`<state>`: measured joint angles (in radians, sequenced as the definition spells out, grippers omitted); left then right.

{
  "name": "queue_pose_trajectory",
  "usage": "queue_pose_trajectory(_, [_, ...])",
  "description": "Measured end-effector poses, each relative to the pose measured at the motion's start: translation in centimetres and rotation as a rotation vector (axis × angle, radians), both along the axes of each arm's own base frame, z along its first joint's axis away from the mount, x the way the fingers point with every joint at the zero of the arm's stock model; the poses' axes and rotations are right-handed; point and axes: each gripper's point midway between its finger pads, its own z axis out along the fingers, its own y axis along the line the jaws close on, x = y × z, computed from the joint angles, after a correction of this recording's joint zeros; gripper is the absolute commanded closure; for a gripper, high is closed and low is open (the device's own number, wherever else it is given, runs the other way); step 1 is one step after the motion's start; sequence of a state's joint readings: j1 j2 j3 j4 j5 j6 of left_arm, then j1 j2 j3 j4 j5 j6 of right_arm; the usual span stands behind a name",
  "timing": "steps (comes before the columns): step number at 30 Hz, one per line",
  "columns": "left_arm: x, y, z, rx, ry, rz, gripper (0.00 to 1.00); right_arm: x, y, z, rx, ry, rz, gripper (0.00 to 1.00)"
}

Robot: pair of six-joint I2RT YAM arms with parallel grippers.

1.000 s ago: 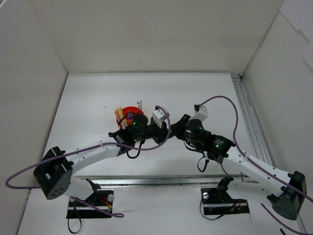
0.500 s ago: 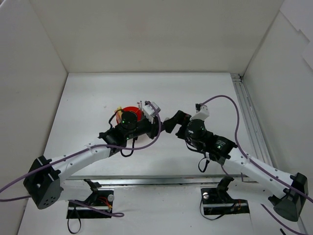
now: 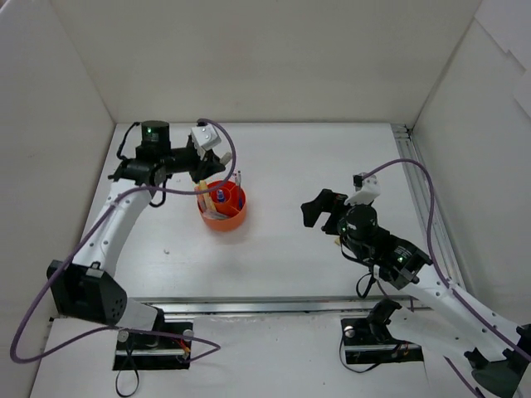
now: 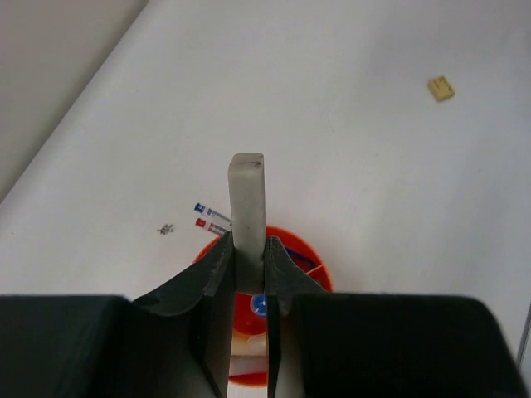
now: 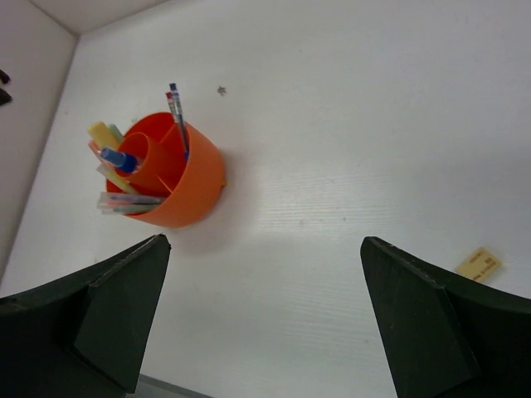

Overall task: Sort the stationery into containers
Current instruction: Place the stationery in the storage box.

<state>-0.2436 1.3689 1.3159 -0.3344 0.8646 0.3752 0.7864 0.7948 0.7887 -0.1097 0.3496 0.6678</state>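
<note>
My left claw (image 4: 247, 245) is clamped on 1 pale eraser (image 4: 247, 189), right above the orange bowl (image 3: 224, 219), which sits left of the middle in the top view. Pens (image 5: 177, 116) and markers (image 5: 104, 131) stand in the bowl. My right claw (image 3: 320, 209) is wide apart. 1 beige eraser (image 5: 479, 264) lies at the lower right of its view.

The round orange-red plastic bowl (image 5: 178, 186) glows against the plain white tabletop (image 5: 348, 124). In it, 2 thin pens (image 5: 177, 116) show 1 red tip and 1 blue, beside a pale yellow marker (image 5: 102, 131) and a blue-capped marker (image 5: 115, 157). Out on that white sits a small beige eraser block (image 5: 479, 264). The left gripper (image 4: 247, 253) has matte black fingers (image 4: 207, 282); its pale grey-white rectangular eraser (image 4: 247, 195) carries faint dark specks. Purple cables (image 3: 402, 161) cross white arm links (image 3: 112, 228).
</note>
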Motion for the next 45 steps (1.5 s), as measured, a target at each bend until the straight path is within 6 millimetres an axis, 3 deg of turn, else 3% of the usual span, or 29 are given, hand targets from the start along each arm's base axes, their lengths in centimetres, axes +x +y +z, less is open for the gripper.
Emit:
queue_pose_trajectory(2, [1.3,0.6,0.2,0.038,0.002,-0.046,1.0,0.1,-0.3,-0.9,-0.054,0.015,0.004,0.02])
queue_pose_trajectory(5, [3.4,1.5,-1.1,0.1,0.046,-0.057,1.0,0.4,-0.6,-2.1,-0.125,0.035,0.012,0.02])
queue_pose_trajectory(12, [6.0,2.6,-7.6,0.263,0.237,-0.114,1.0,1.1,-0.9,-4.1,-0.222,0.077,0.015,0.02])
queue_pose_trajectory(16, [7.6,3.7,-9.6,0.337,0.283,-0.106,1.0,1.3,-1.5,-4.4,-0.244,0.086,0.004,0.02])
queue_pose_trajectory(28, [10.3,5.6,-11.4,0.505,0.263,-0.083,1.0,2.6,-2.5,-5.8,-0.284,0.139,-0.042,0.02])
queue_pose_trajectory(37, [10.7,3.9,-15.6,0.62,0.284,-0.167,1.0,3.2,-2.5,-7.0,-0.301,0.186,-0.041,0.02])
queue_pose_trajectory(45, [9.7,3.8,-16.4,0.658,0.279,-0.238,1.0,3.7,-2.4,-7.3,-0.294,0.205,-0.036,0.02])
